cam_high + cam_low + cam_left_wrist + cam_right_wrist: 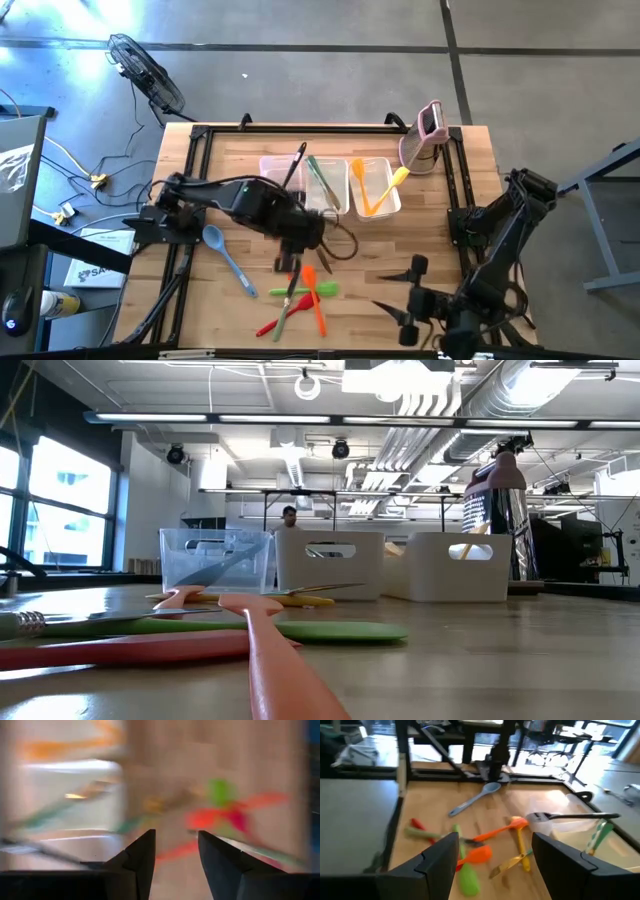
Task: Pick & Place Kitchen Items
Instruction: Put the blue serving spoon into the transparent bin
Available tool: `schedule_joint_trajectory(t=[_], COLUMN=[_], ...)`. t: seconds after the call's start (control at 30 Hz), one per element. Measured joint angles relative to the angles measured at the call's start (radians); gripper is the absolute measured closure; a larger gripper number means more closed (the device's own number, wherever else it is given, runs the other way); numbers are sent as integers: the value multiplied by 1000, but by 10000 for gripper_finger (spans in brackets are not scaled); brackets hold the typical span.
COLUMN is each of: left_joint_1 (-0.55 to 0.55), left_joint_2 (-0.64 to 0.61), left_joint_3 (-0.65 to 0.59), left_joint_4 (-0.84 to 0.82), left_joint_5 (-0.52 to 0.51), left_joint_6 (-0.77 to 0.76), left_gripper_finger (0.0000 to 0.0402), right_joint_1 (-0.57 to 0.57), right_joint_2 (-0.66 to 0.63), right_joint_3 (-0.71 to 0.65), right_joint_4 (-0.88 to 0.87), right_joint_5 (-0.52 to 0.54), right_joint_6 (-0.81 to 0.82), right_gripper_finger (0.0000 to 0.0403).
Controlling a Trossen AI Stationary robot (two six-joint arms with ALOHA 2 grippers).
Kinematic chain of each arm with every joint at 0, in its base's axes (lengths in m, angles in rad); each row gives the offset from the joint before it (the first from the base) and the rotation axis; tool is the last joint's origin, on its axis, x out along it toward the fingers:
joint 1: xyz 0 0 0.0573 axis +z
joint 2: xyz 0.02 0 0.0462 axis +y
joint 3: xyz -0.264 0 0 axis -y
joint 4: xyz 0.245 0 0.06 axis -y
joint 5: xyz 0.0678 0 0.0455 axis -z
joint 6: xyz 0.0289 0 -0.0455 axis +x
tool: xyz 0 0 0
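Note:
Several slim utensils lie in a loose pile near the table's front middle: an orange spatula [318,300], a green one [312,290], a red one [272,325], also close up in the low view [270,650]. A blue spoon [226,255] lies flat to their left. My left gripper [292,256] hovers between the pile and the tubs, open and empty [176,855]. My right gripper [400,292] is open and empty [500,865] near the front edge, right of the pile. More utensils stand leaning in the three clear tubs [325,188].
The pink-and-white gadget [428,135] stands at the back right, beside the right tub, which holds yellow and orange utensils [378,190]. A black utensil [296,165] sticks out of the left tub. A dark rail frame [195,150] borders the table. A person shows far behind in the low view [289,517].

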Motion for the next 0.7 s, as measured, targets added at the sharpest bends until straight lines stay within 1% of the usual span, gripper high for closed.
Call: schedule_joint_trajectory(t=[0.07, 0.1, 0.17, 0.3, 0.4, 0.5, 0.57, 0.63, 0.7], left_joint_1=[-19, -32, -67, -141, -209, -270, -299, -320, -335], left_joint_2=[0, 0, -1, -10, -48, -78, -95, -123, -146], left_joint_3=[-6, -13, -33, -115, -210, -333, -420, -515, -613], left_joint_4=[0, 1, -1, 3, -2, -1, 1, -1, -1], left_joint_5=[156, 202, 240, 243, 277, 266, 214, 160, 153], left_joint_6=[-39, -56, -69, -3, 8, 5, -31, -99, -159], left_gripper_finger=[258, 258, 258, 258, 258, 258, 258, 258, 258], right_joint_1=[-28, -43, -71, -128, -157, -179, -193, -211, -228], right_joint_2=[2, 5, 11, 28, 45, 58, 60, 60, 60], right_joint_3=[0, 0, 0, 0, 0, 0, 0, 0, 0], right_joint_4=[14, 22, 27, 31, 53, 50, 47, 56, 53], right_joint_5=[-13, -21, -53, -149, -200, -239, -270, -308, -322], right_joint_6=[8, 18, 43, 79, 78, 76, 60, 42, 13], right_gripper_finger=[160, 160, 160, 160, 160, 160, 160, 160, 160])
